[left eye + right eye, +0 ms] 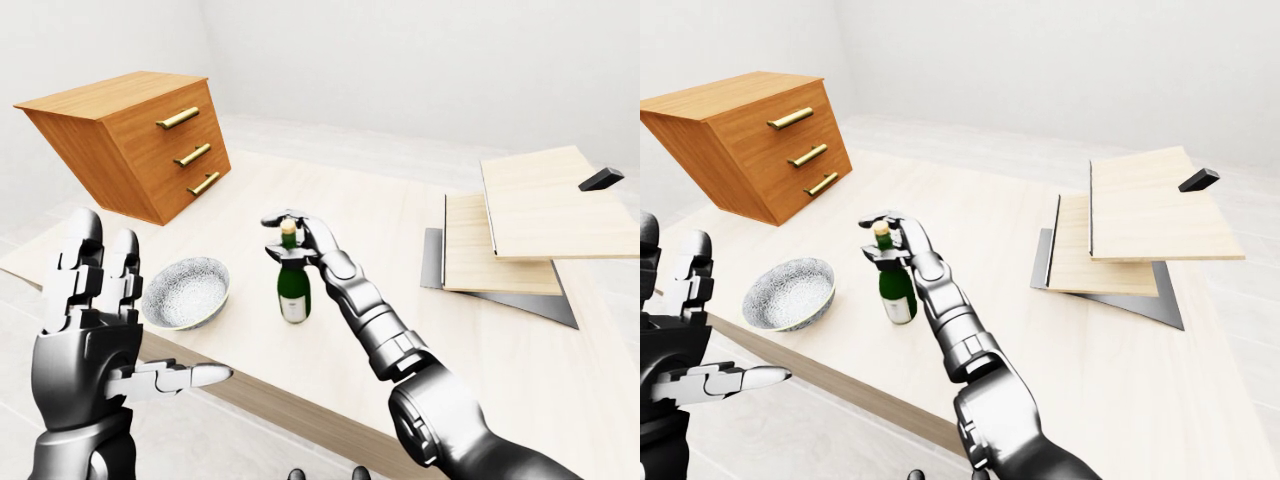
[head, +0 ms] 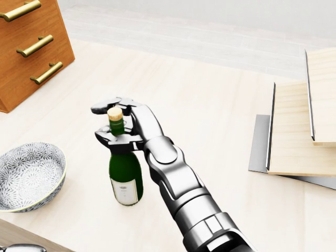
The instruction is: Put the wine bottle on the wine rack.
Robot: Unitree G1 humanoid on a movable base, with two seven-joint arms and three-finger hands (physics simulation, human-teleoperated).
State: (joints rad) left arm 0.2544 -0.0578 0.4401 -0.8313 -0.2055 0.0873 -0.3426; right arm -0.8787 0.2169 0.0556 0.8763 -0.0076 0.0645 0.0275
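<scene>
At the far left of the left-eye view the robot's left hand is raised off the table's near edge, palm upright, fingers straight and spread, thumb jutting sideways, holding nothing; above and beyond it a slanted orange-brown wooden drawer chest with three brass bar handles sits on the table's top-left corner. Next along, a shallow grey speckled ceramic bowl rests on the pale wooden table, near the edge closest to the robot; the bowl stands just beside, but apart from, the dark green glass wine bottle, which is upright on the tabletop near its middle-left, cork at the top and white label low on its body. The robot's right hand is curled around the bottle's neck just below the cork; the thumb crosses under the neck on the head view's left side while the other fingers arch over and past the cork, so the grip looks closed on the neck, though whether every finger presses the glass I cannot tell. Further right, well apart from the bottle, lies the wine rack, a stack of light wooden boards stepped over a grey metal base plate; a small black block sits on its top board near the right edge.
</scene>
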